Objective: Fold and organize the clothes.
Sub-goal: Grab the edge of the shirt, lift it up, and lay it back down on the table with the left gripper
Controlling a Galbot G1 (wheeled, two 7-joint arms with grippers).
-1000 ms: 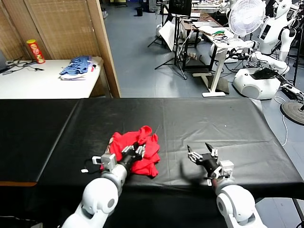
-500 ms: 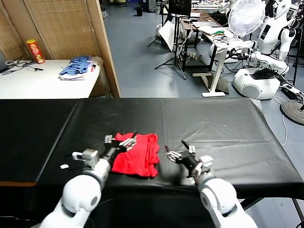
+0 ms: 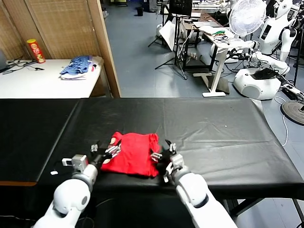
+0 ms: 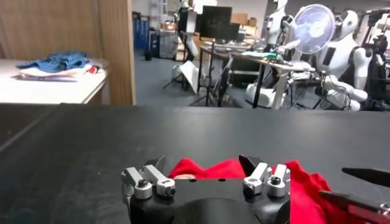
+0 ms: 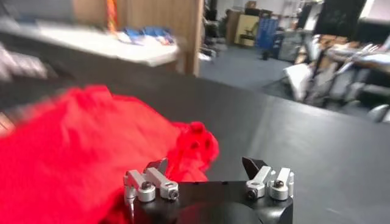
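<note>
The clothes, a bright red T-shirt (image 3: 131,154), lie as a roughly squared, folded bundle near the front of the black table (image 3: 213,128). My left gripper (image 3: 105,150) stands open at the shirt's left edge with nothing between its fingers. In the left wrist view the red T-shirt (image 4: 208,168) lies just beyond the open left gripper (image 4: 203,164). My right gripper (image 3: 160,155) is open at the shirt's right edge. The right wrist view shows the red T-shirt (image 5: 79,143) spreading ahead of the open right gripper (image 5: 206,165), one fingertip (image 5: 159,165) against the bunched cloth.
At the back left a white side table (image 3: 42,83) carries a blue striped clothes pile (image 3: 76,66) and a red can (image 3: 35,51). A wooden partition post (image 3: 105,47) stands behind the black table. Desks, a fan (image 3: 246,16) and other robots (image 3: 259,78) fill the far room.
The left gripper opened, let go of the shirt and drew back to its left edge. The shirt now lies flatter. The right gripper moved left to the shirt's right edge.
</note>
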